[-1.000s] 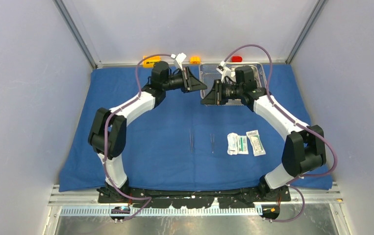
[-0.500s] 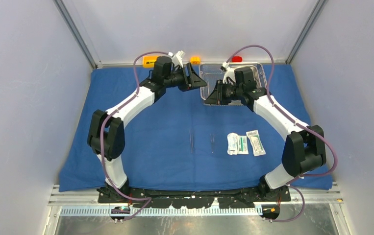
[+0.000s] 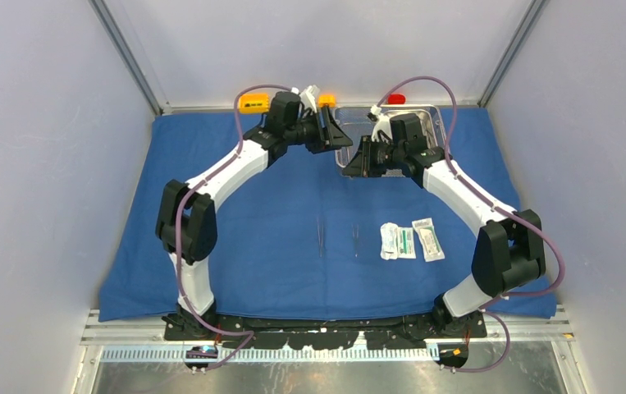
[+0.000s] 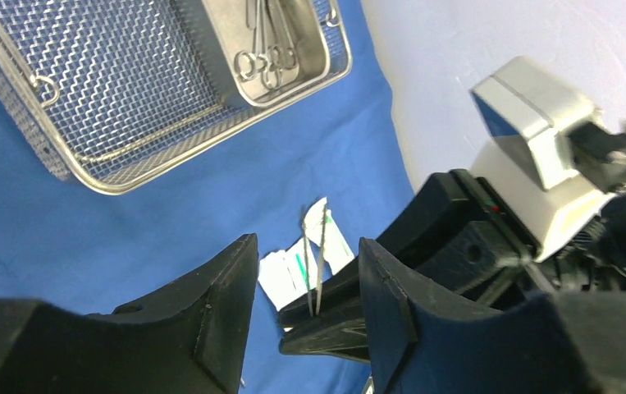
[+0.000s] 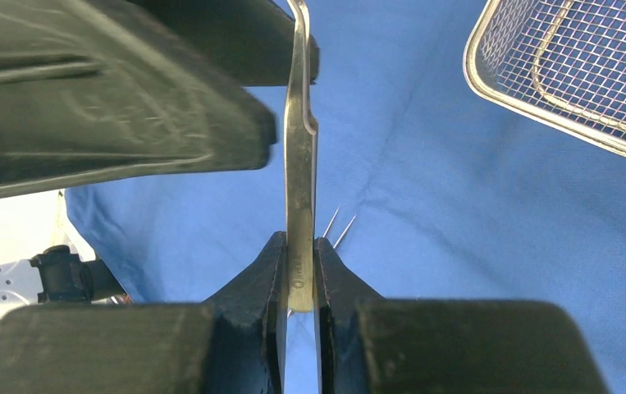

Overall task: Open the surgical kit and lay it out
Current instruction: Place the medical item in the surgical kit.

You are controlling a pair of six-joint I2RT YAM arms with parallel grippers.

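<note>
– One pair of forceps is clamped between the right gripper's fingers. How should it go down?

– Draw it straight back, I'd say, then lower it flat onto the blue wrap under the hand, near the packets. The left gripper stands half open around the forceps, seemingly clear. The mesh tray lies just beyond.

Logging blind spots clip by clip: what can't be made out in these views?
- Right wrist: the steel instrument in the right gripper runs off the top edge; its far end is unseen.
- Top view: that instrument is too thin to find; the right arm covers much of the mesh tray.
- Left wrist: the ring-handled tools in the steel pan are cut by the top edge.
</note>
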